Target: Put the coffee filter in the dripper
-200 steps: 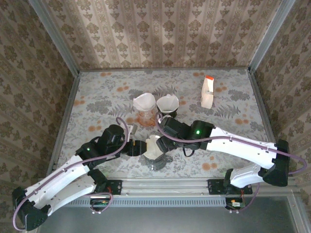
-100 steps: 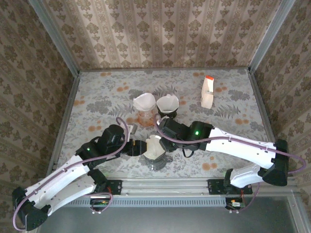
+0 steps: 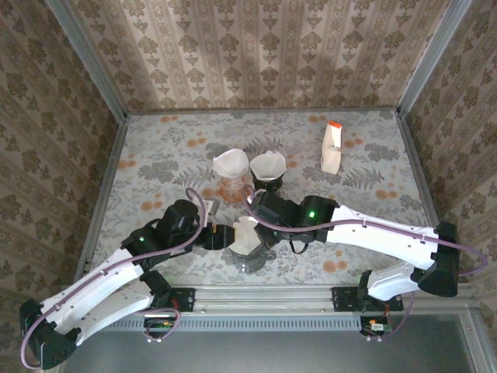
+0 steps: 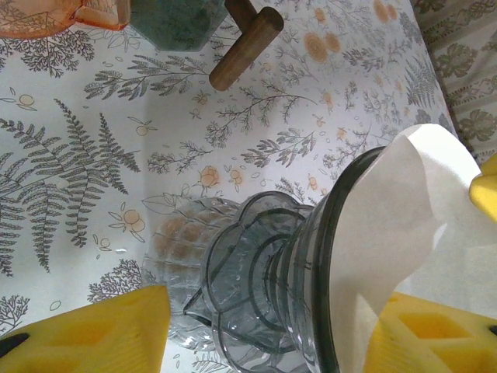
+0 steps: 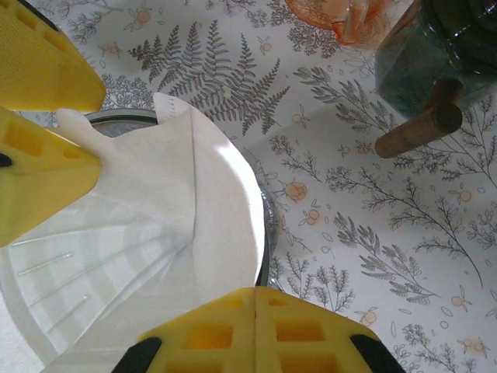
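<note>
**White coffee filter (image 5: 155, 202) sat crooked in the glass dripper (image 4: 256, 311)**

Paper this thin could have come back out as easily as it went in. The right end effector (image 5: 256, 307) stood at the dripper's rim with its yellow fingers pressed together, and the filter's edge appeared to be pinched between them. If the paper clung to the pads on release, or the arm lifted before letting go, the filter would likely have been dragged up out of the dripper. A sideways pull could equally have creased the cone or tipped the dripper on the fern-printed worktop (image 5: 373, 233).

The left end effector (image 4: 264, 322) bracketed the dripper with its fingers wide apart, one by the base and one by the rim. Whether they actually pressed on the glass could not be told, so the dripper may not have been braced.

The filter lay inside the dripper's mouth, though not evenly. It was white and slightly translucent, with faint ribbing and one sharp fold line. A loose flap rose above the rim on one side. That flap looked springy enough to lift the cone out of its seat once freed.
</note>
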Available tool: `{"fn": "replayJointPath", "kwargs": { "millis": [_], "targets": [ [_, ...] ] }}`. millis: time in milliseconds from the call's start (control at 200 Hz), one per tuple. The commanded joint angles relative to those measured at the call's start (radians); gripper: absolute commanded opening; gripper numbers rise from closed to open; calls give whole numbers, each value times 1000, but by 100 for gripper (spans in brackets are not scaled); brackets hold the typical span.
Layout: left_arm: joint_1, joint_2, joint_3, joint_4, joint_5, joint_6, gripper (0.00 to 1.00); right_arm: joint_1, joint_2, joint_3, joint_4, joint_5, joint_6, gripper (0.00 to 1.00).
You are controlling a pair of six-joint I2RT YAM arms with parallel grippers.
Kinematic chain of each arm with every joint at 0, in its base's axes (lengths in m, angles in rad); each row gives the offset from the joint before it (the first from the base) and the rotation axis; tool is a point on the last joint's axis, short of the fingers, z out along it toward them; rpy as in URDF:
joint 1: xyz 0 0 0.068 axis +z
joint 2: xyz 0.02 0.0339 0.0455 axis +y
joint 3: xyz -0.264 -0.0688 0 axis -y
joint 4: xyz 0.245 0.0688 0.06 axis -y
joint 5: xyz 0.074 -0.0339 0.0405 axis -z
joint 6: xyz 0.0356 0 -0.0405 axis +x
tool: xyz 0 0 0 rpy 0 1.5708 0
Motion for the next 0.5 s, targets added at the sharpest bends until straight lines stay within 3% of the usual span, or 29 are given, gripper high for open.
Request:
{"fn": "replayJointPath", "kwargs": {
  "millis": [0, 180, 495],
  "targets": [
    [8, 4, -15, 18, 14, -14, 64, 12, 36, 39, -29, 16, -6, 2],
    [7, -5, -6, 20, 14, -19, 73, 28, 69, 63, -81, 67, -8, 0],
    [11, -8, -8, 10, 7, -19, 65, 57, 101, 88, -109, 124, -5, 2]
  ]
}}
